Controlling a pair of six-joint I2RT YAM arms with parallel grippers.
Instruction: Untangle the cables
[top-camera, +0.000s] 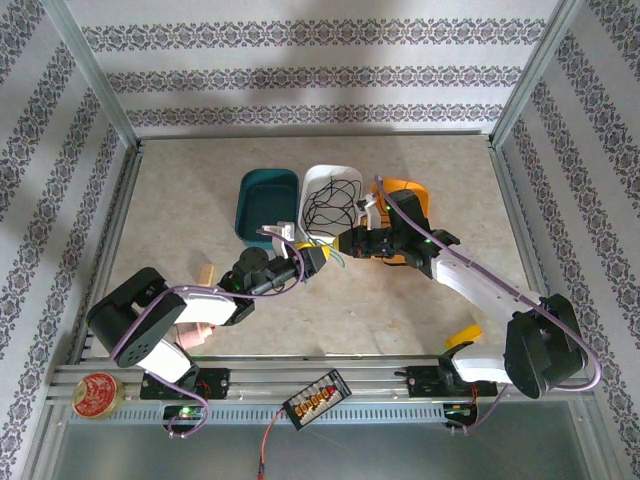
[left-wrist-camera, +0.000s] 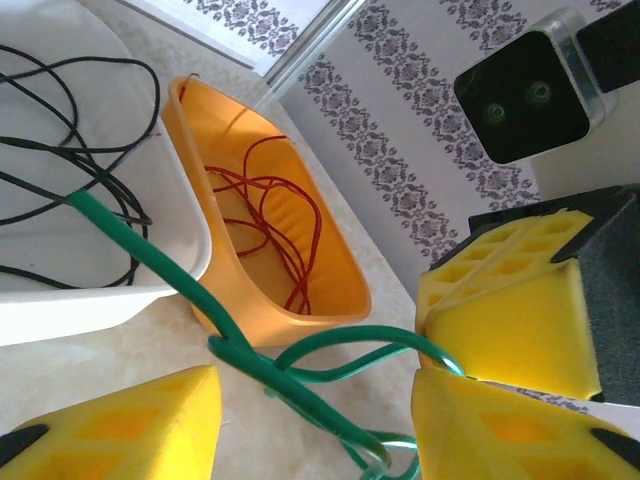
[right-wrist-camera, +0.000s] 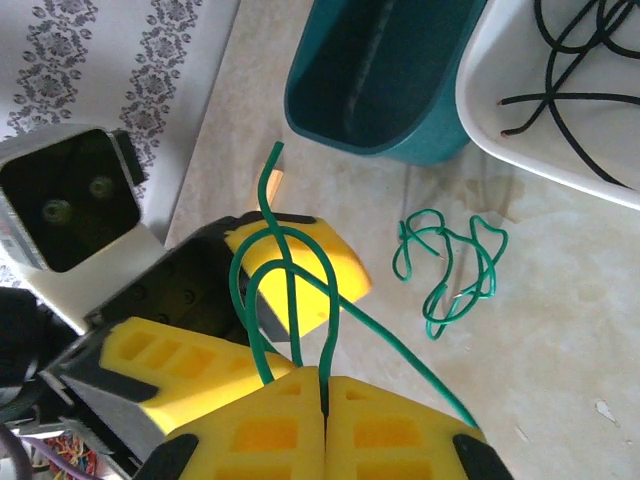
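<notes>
A green cable (right-wrist-camera: 330, 290) loops up from my right gripper (right-wrist-camera: 325, 400), which is shut on it. In the top view that gripper (top-camera: 352, 243) meets my left gripper (top-camera: 318, 257) in front of the white bin (top-camera: 318, 180). My left gripper (left-wrist-camera: 315, 430) is open, and the green cable (left-wrist-camera: 250, 365) runs through the gap between its fingers. A second green strand (right-wrist-camera: 450, 270) lies tangled on the table. Black cables (left-wrist-camera: 70, 160) sit in the white bin. Red cables (left-wrist-camera: 280, 220) sit in the orange bin (left-wrist-camera: 335, 300).
An empty teal bin (top-camera: 268, 205) stands left of the white one. A black connector strip (top-camera: 317, 397) and a tape roll (top-camera: 97, 393) rest on the near rail. A wooden piece (top-camera: 207, 275) lies beside the left arm. Metal frame posts border the table.
</notes>
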